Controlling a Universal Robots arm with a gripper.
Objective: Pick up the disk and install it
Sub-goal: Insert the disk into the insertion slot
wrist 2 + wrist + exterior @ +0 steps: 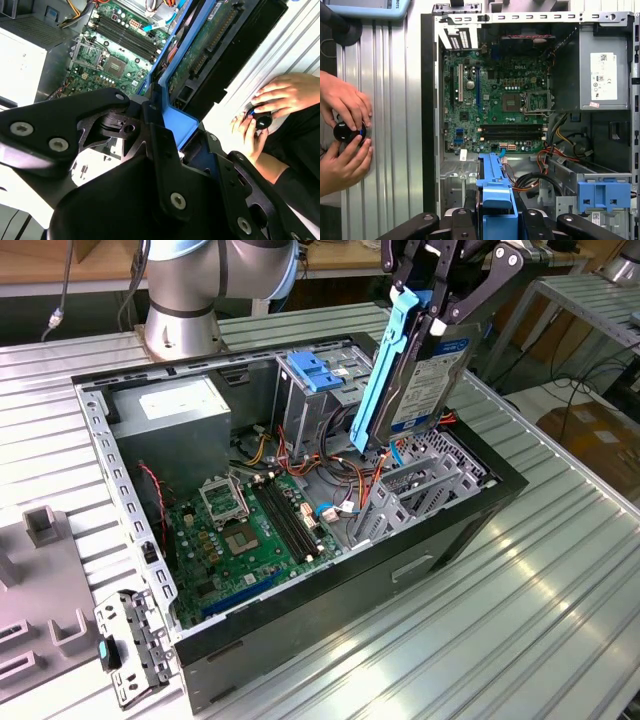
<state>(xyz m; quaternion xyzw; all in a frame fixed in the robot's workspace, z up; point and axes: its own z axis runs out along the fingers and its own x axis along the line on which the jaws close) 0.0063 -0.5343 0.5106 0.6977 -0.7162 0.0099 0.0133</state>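
The disk [428, 380] hangs upright over the open computer case [330, 615], its labelled face turned toward the exterior view's right and a light-blue side rail [385, 365] along its edge. My gripper [435, 312] is shut on its upper end. The disk's lower corner hovers just above the grey drive cage [425, 490]. In the second wrist view the disk's green circuit-board side [210, 45] and blue rail [179, 125] run out from between the black fingers [165, 165]. The first wrist view looks down the blue rail [493, 185] into the case.
Inside the case are a green motherboard [250, 530], a grey power-supply box [175, 415], a blue bracket [315, 370] and loose cables [345, 475]. A person's hands [345, 135] hold a black knob on the ribbed table beside the case. The arm's base [185, 300] stands behind.
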